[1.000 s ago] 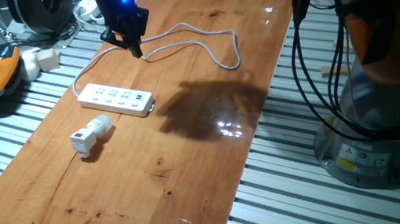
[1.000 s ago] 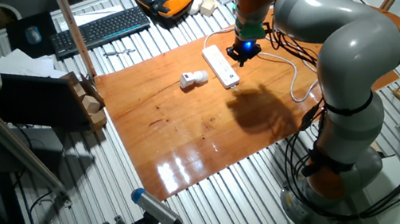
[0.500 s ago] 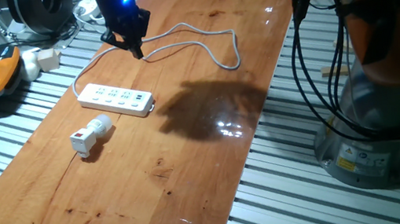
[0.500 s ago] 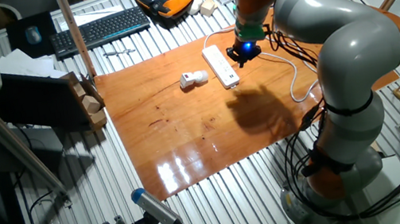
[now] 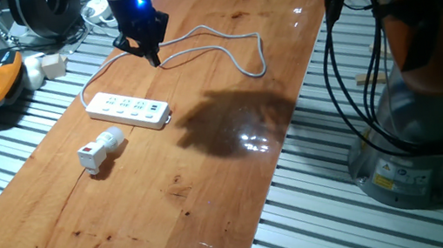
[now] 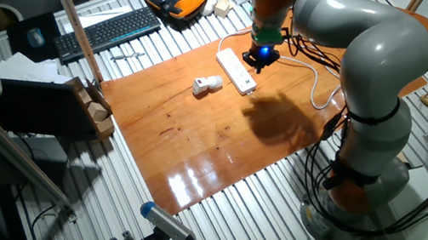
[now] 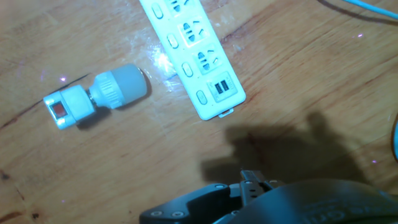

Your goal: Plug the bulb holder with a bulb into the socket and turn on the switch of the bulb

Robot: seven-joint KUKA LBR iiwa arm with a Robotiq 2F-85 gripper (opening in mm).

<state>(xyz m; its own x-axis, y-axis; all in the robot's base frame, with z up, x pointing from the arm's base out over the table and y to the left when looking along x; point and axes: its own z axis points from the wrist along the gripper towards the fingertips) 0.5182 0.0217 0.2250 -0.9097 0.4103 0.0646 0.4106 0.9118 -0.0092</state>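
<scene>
Your gripper (image 5: pixel 149 54) hangs high above bare wood, just off the USB end of the socket (image 5: pixel 128 109), touching nothing. Its two dark fingertips look drawn close to a point with nothing between them, though you cannot tell for certain from these views whether they are fully pressed together; in the hand view only the dark gripper body shows at the bottom edge.

Moving left to right across the wooden table (image 5: pixel 212 178) in the one fixed view, you first meet the bulb holder (image 5: pixel 99 149), lying on its side near the left edge, its square face with the red switch (image 5: pixel 86 152) turned up and the bulb end pointing toward the socket. It is unplugged and sits just beside the socket, apart from it. Next comes the socket, flat on the wood, outlets facing up. Right of that, the cable loops out over the table and curls back behind your gripper.
</scene>
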